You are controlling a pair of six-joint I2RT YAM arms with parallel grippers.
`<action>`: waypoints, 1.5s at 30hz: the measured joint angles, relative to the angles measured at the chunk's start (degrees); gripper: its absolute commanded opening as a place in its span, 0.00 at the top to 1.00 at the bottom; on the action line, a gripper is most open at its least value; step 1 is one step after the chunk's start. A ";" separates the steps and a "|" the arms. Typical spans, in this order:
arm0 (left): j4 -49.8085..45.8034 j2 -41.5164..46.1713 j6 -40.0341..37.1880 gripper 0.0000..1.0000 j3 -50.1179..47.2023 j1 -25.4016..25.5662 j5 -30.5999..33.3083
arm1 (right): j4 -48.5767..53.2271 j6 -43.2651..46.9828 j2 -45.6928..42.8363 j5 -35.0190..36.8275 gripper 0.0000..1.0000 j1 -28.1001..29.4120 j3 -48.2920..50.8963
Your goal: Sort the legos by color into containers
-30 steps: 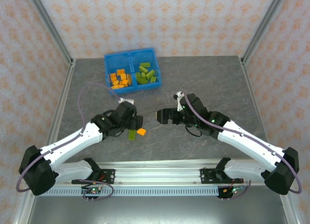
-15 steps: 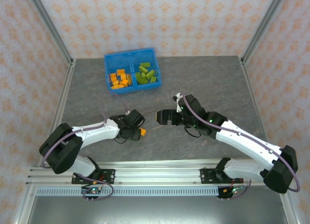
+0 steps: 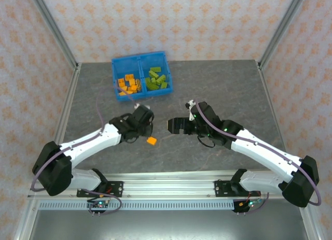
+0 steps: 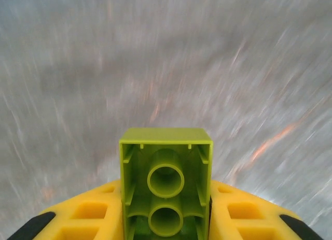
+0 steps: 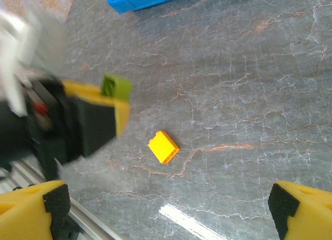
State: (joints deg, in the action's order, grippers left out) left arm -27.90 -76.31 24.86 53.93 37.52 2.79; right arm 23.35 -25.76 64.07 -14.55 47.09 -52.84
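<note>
Currently the left end effector pinches a lime green lego brick between its fingers. Nearby, the right end effector stands wide and empty above an orange lego brick on the counter, well apart from the blue bin.

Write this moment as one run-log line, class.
left claw: shut on green brick | right claw: open, empty | orange brick: lying on table
</note>
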 measured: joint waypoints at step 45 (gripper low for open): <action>-0.20 -17.66 -12.39 0.16 42.32 -10.93 -2.64 | -1.07 1.44 1.60 6.14 0.00 0.00 0.00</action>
State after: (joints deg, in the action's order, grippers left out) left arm -28.10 -93.97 12.47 96.25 26.59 0.14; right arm 22.28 -24.32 65.67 -8.40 47.09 -52.84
